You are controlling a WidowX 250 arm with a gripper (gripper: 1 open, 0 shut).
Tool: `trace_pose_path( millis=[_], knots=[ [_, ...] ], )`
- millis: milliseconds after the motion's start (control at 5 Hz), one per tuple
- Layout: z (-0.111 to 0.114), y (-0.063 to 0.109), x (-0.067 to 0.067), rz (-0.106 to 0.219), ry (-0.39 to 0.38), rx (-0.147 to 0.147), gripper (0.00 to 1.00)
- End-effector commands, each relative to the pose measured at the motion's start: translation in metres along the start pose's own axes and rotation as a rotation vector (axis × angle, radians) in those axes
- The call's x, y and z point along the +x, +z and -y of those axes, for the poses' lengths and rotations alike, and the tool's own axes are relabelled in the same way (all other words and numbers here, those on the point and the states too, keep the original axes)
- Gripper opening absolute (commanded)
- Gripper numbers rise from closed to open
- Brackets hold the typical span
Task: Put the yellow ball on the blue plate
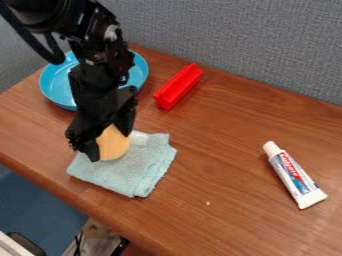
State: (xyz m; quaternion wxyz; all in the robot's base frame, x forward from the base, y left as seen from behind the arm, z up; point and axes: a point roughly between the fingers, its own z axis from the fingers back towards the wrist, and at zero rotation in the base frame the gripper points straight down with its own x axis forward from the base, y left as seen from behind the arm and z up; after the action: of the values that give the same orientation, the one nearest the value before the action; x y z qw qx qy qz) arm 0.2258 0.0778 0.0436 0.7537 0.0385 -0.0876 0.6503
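One black arm reaches down from the upper left, its gripper [102,141] pointing almost straight down over the ball [114,145]. Its fingers [86,138] stand wide, straddling the ball on either side; whether they touch it cannot be told.

Smooth, matte and yellow-orange, the ball rests on a pale teal cloth [134,165], partly hidden behind the gripper. Behind the arm sits the plate [56,85], glossy bright blue with a raised rim, well apart from the ball.

Everything lies on a brown wooden tabletop [227,125]. A red block [177,86] lies just right of the plate, and a toothpaste tube [293,172] lies far off to the right. Grey wall runs behind.
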Motion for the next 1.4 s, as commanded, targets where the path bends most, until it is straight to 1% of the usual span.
trace_pose_path(
  millis=[0,600,1200],
  knots=[
    [-0.0045,-0.0032,0.0014,0.016,-0.007,0.028,1.0],
    [-0.0072,-0.0059,0.0021,0.039,-0.02,0.064,1.0],
    [-0.0099,-0.0074,0.0031,0.054,-0.032,0.099,1.0]
  ],
)
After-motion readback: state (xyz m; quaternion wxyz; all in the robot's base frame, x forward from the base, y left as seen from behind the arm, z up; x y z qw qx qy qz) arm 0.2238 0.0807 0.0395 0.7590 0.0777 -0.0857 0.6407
